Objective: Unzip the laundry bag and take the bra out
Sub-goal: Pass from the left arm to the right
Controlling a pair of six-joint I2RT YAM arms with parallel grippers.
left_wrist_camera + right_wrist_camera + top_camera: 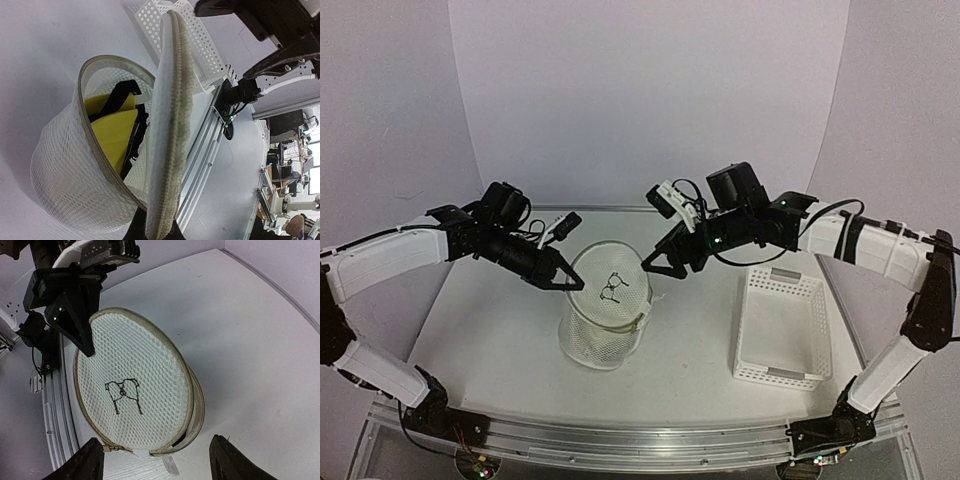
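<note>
Left claw [572, 284] clamps the lid rim of the laundry bag [600, 340]; right claw [156, 439] spread apart near the opposite edge.

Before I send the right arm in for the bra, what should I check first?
1. Laundry bag unzipped, lid lifted: ok.
2. Left end effector shut on the lid's rim: ok.
3. Right end effector open and empty: ok.
4. Bra visible inside the bag: ok.
5. Right end effector lined up with the opening: not ok, it faces the lid's outer face.
6. Bra straps free of snags: cannot tell.
</note>
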